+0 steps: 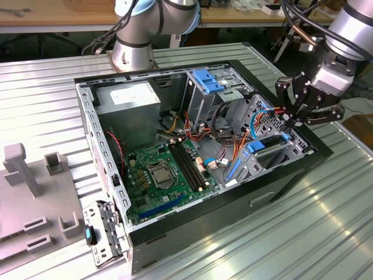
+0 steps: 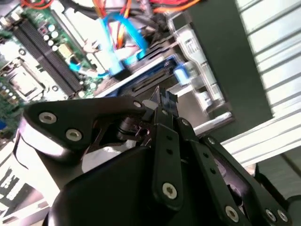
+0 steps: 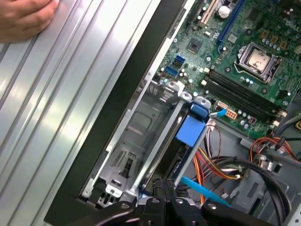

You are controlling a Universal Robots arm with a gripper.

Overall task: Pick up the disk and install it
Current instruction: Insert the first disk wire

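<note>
The disk (image 1: 269, 146) lies slotted in the metal drive cage at the near right corner of the open computer case (image 1: 233, 207), its blue carrier rail showing along the edge. In the first wrist view the disk's blue rail (image 3: 190, 130) sits between the cage's metal walls; the second wrist view shows the disk's blue edge (image 2: 155, 75) under the blue cable. My gripper (image 1: 289, 119) hangs just above the disk's outer end, by the case wall. Its fingertips (image 3: 160, 185) are closed together with nothing between them, as the second wrist view's gripper (image 2: 162, 99) also shows.
The case holds a green motherboard (image 1: 163, 175), a grey power-supply box (image 1: 128, 111), an upper cage with a blue bracket (image 1: 208, 80) and orange, red and blue cables (image 1: 233, 140). A person's hand (image 3: 23, 16) rests on the ribbed table. Grey fixtures (image 1: 35, 181) stand on the exterior view's left.
</note>
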